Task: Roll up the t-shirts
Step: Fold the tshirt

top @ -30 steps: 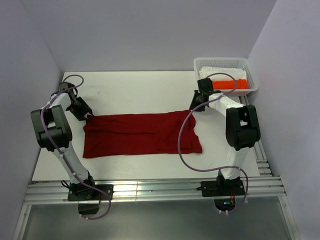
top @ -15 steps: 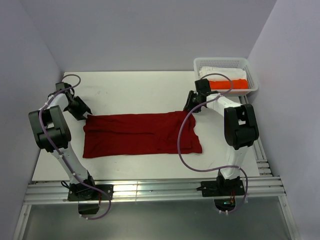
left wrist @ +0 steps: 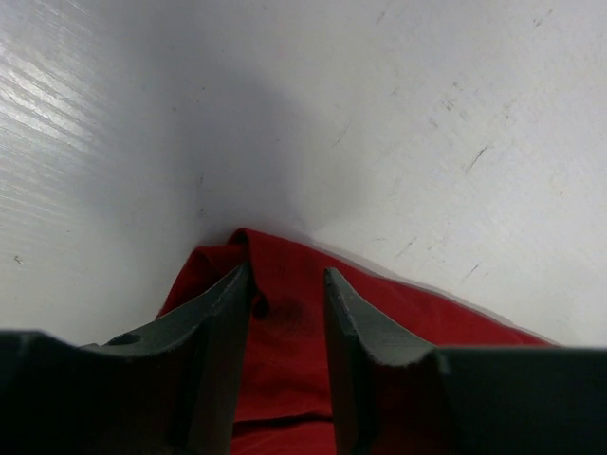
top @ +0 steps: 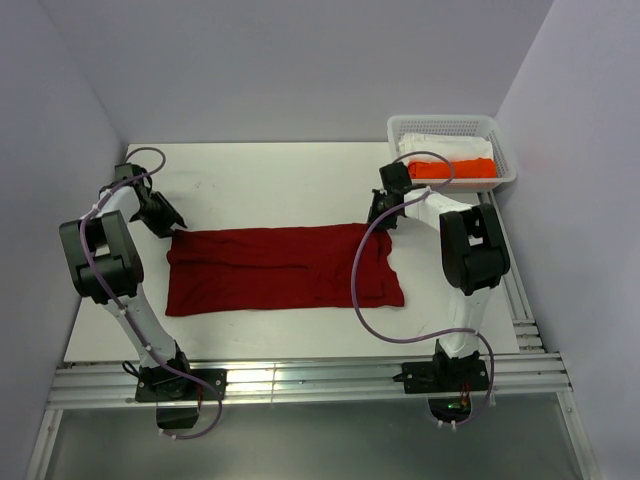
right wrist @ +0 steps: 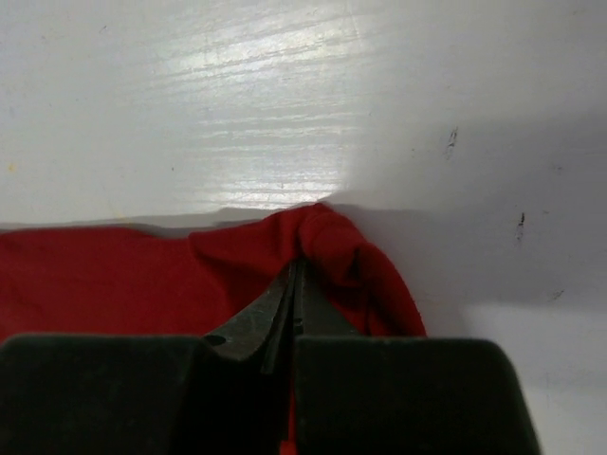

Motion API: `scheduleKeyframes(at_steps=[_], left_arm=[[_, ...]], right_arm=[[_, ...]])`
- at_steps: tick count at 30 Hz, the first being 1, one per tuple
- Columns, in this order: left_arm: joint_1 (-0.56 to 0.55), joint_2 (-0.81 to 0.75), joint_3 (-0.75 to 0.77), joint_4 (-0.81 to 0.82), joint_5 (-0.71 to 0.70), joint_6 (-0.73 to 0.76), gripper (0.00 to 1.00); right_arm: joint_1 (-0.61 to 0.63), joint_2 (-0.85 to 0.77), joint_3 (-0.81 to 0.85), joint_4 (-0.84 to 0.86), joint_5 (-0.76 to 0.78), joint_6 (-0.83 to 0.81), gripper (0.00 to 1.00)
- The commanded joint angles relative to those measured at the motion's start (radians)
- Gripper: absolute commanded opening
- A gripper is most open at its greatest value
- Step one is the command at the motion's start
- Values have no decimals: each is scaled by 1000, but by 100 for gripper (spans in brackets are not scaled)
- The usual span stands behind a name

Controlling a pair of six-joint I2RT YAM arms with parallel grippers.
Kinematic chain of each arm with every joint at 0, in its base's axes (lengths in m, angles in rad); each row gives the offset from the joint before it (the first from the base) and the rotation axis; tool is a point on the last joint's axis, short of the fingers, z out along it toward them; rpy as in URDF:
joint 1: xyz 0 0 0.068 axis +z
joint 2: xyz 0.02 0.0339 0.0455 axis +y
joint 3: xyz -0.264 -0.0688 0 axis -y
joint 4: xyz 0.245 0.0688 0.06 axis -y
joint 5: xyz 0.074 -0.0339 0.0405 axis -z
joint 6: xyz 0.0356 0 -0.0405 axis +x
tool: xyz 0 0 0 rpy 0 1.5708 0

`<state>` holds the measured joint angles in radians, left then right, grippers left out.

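**T-shirt [top: 285,270] lies flat, rolling not begun**

The dark red t-shirt is spread out long and flat in the middle of the white counter [top: 280,180], between the two arms. It looks folded into a long band, with one flap sticking out at the near right end. No part of it is rolled up yet.

The left claw [left wrist: 287,284] sits at the far left corner of the shirt. Its two fingers are spread apart, one on each side of the corner, and red cloth shows in the gap. It is not pinching the cloth.

The right claw [right wrist: 294,275] sits at the far right corner. Its fingers are pressed tight together, with a little bump of red cloth pinched at the tips.

A white basket [top: 455,128] stands at the far right of the counter. Inside it are a bright orange bundle [top: 455,168] and something white [top: 430,145]. I cannot tell if those are shirts that are done.

So I think almost all of the job is left. One corner is held. The other corner has to be grabbed too. Then the shirt has to be turned over and over into a roll.
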<state>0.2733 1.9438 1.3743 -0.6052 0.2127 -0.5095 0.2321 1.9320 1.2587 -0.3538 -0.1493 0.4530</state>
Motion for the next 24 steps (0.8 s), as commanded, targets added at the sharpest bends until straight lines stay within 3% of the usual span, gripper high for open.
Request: scheduleKeyframes(at_steps=[1,5,8,11,13,24], left_arm=[[-6,3,22,25,20,5,40],[-5,7,29,24,19,5,34],[-5,12,32,30,24,3,25],[-6,17,39,33,25,-1,13],[-6,23,45,36,28,-7,0],[-3,23,66,7,-44,-11,0]], right_arm=[[-4,-7,53,-20,69,-4,0],[-16,-18,51,-11,108,10,0],[-28,-36,34,7,117,29,0],[-33,-33,39,7,111,32,0],[-36,-33,39,10,102,32,0],[-39,-30,57,3,111,50,0]])
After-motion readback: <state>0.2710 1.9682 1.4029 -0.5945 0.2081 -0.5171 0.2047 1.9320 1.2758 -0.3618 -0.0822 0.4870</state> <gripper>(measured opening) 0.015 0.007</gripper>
